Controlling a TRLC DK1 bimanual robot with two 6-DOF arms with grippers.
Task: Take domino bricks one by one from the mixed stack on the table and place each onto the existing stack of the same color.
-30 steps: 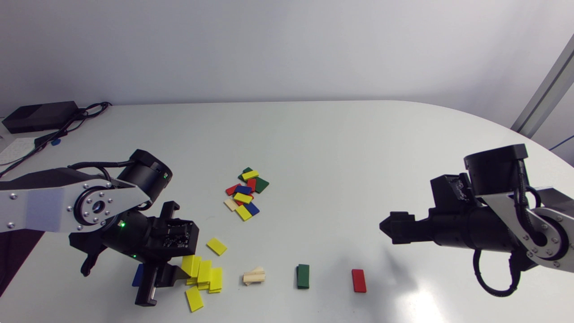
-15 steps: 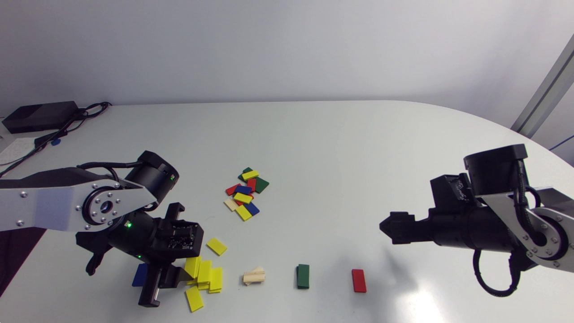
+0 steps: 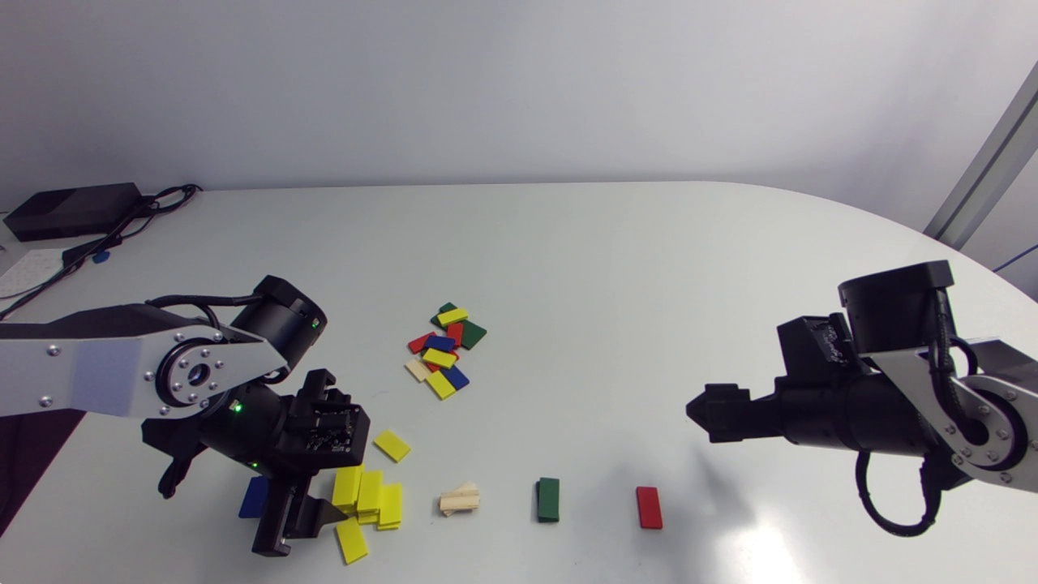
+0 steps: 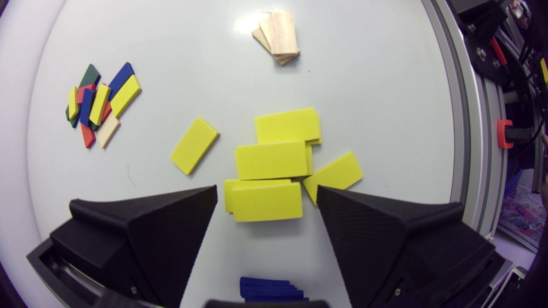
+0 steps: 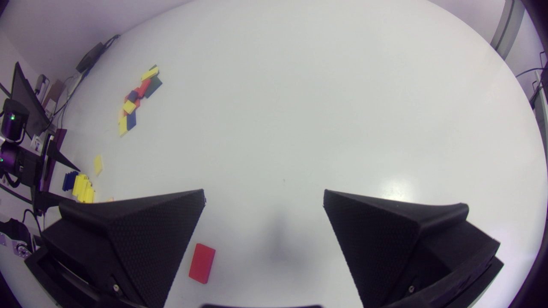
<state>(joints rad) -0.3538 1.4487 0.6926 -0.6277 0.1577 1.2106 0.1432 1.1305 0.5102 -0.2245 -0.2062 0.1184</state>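
Above the scattered flat yellow wooden domino bricks point(image 4: 269, 160) at the desk's point(image 3: 568, 284) near edge, the left fingers point(image 4: 171, 222) hang spread and empty (right fingers point(image 5: 150, 239) too), so closing squarely on one brick seems next.

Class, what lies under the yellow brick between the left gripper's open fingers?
Under that yellow brick, a second yellow brick shows only an edge; the rest of it, and anything lower, is covered. The left gripper is open.
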